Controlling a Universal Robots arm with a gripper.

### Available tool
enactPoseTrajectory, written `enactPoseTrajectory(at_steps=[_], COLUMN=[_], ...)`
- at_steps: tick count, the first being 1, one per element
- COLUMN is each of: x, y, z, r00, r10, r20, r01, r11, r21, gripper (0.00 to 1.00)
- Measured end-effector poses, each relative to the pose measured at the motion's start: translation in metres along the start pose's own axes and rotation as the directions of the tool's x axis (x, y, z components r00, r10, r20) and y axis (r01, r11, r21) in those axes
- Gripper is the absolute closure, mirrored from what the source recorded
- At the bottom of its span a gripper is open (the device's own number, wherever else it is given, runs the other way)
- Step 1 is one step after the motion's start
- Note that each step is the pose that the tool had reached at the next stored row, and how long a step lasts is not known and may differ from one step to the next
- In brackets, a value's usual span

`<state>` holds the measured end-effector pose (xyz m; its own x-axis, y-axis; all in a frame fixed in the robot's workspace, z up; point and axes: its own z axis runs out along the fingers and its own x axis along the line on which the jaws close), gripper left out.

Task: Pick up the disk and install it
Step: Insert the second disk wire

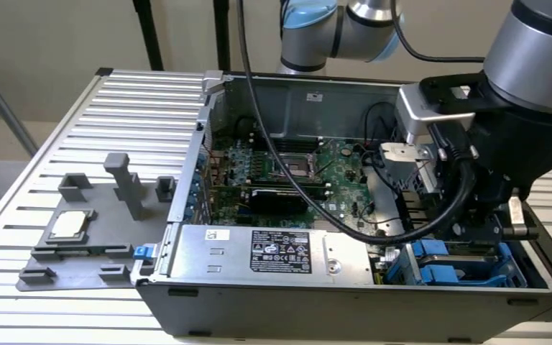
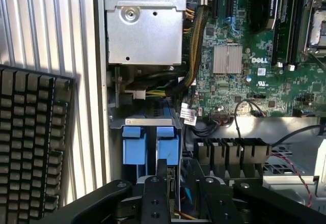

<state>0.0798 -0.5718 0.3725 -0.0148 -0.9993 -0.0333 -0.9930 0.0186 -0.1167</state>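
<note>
The gripper [image 2: 175, 191] is lowered into the open computer case [image 1: 286, 90] at the exterior view's near right corner, narrowly set on the disk [image 2: 175, 183], held on edge just beside the blue drive carriers [image 2: 151, 145] in the bay.

Wrist cam: blue drive carriers [image 2: 150, 145] in bay, green motherboard [image 2: 254, 56], silver PSU [image 2: 145, 25], black keyboard [image 2: 30, 147] outside case.
</note>
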Motion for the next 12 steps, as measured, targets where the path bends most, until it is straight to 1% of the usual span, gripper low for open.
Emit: enactPoseTrajectory(at_steps=[3, 11, 12], x=[-0.004, -0.011, -0.012], y=[-0.0032, -0.0141, -0.0151], z=[-0.0048, -0.0121, -0.0132], r00=[1.0, 1.0, 1.0], r10=[0.0, 0.0, 0.0], r20=[-0.0001, -0.0001, -0.0001], r01=[0.0, 0.0, 0.0], r11=[1.0, 1.0, 1.0], r21=[0.0, 0.0, 0.0], gripper=[0.69, 0.69, 0.67])
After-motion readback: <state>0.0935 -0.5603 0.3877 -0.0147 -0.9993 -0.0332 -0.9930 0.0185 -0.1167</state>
